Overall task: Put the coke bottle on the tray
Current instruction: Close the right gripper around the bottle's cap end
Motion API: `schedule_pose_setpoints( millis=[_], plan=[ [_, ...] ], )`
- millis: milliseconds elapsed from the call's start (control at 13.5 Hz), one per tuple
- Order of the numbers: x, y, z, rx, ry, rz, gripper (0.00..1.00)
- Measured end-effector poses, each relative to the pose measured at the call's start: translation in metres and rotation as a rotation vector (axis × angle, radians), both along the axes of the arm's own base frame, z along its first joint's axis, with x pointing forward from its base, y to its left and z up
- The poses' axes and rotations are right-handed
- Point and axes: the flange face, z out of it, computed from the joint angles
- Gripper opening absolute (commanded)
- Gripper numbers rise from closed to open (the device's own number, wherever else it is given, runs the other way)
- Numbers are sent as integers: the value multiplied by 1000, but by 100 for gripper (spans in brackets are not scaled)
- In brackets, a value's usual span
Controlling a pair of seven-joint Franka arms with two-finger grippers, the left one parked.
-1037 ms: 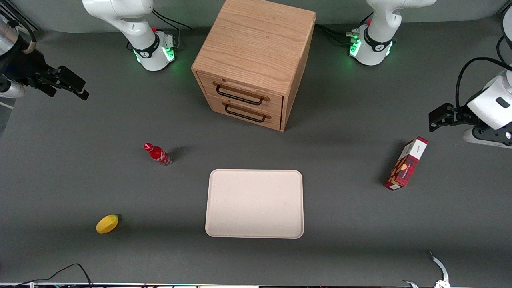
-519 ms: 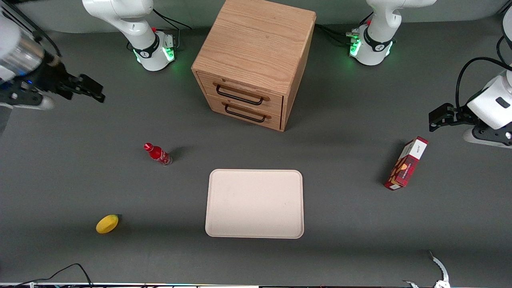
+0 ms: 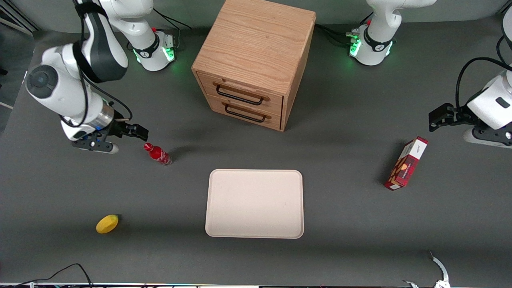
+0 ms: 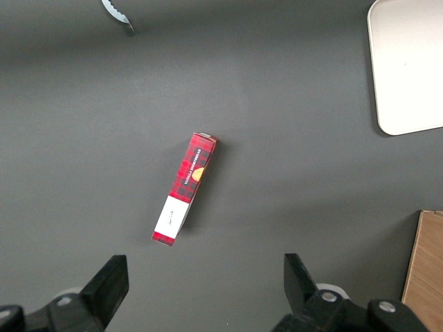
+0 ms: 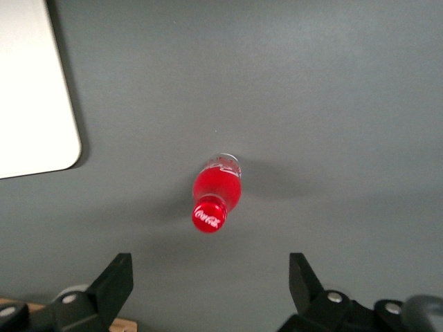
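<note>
The coke bottle (image 3: 158,153) stands upright on the grey table, with red cap, red label and clear base. It lies toward the working arm's end of the table from the beige tray (image 3: 255,203), and a little farther from the front camera. The right wrist view shows the bottle (image 5: 215,193) from above and one corner of the tray (image 5: 34,97). My gripper (image 3: 138,132) hangs open and empty well above and to the side of the bottle's cap, not touching it. In the right wrist view my gripper (image 5: 211,280) shows both fingers spread wide, the bottle ahead of the gap.
A wooden two-drawer cabinet (image 3: 254,64) stands farther from the front camera than the tray. A yellow lemon (image 3: 107,223) lies nearer the front camera than the bottle. A red rectangular carton (image 3: 406,163) stands toward the parked arm's end; the left wrist view shows the carton (image 4: 184,188).
My gripper has come almost straight down and is still well above the bottle, off to its side. The bottle and tray have not moved.
</note>
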Motion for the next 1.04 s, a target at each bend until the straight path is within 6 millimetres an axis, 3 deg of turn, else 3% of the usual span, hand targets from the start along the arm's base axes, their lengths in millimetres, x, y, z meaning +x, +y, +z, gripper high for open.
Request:
schedule_pose_setpoints(
  millis=[222,444,667,889,1037],
  plan=[
    [-2,10,-39,10,-24,-10,100],
    [1,12,-54,15,-36,-11,99],
    [-1,11,-65,5,-38,-1,89],
    [-5,10,-74,-2,-51,8,62],
    [-5,10,-75,-8,-56,15,35]
  ],
)
